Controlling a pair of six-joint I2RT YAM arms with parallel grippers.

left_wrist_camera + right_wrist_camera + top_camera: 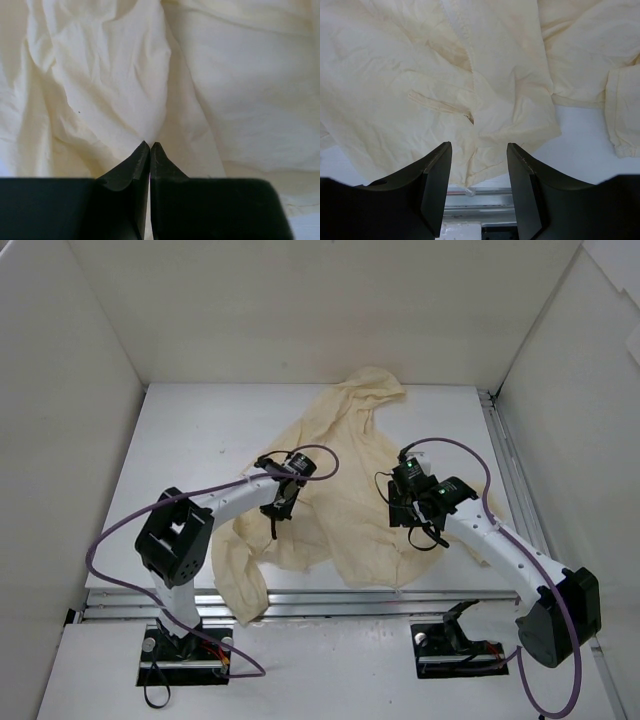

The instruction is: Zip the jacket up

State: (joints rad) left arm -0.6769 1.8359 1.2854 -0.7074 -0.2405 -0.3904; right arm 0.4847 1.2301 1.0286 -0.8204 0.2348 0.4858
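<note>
The cream jacket (345, 455) lies crumpled mid-table, hood toward the far wall. The left gripper (150, 145) is pinched tight on a fold of its left front. The right gripper (479, 145) hovers over the near hem, fingers moderately apart and holding nothing.

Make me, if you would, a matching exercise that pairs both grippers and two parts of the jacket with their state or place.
1. left gripper
2. right gripper
3. jacket hood
4. jacket sleeve on the left arm's side

A. toward the far end of the table
B. jaws open
C. lying over the table's near edge
D. jaws shut

Pairs: 1-D, 2-B, 3-A, 4-C
</note>
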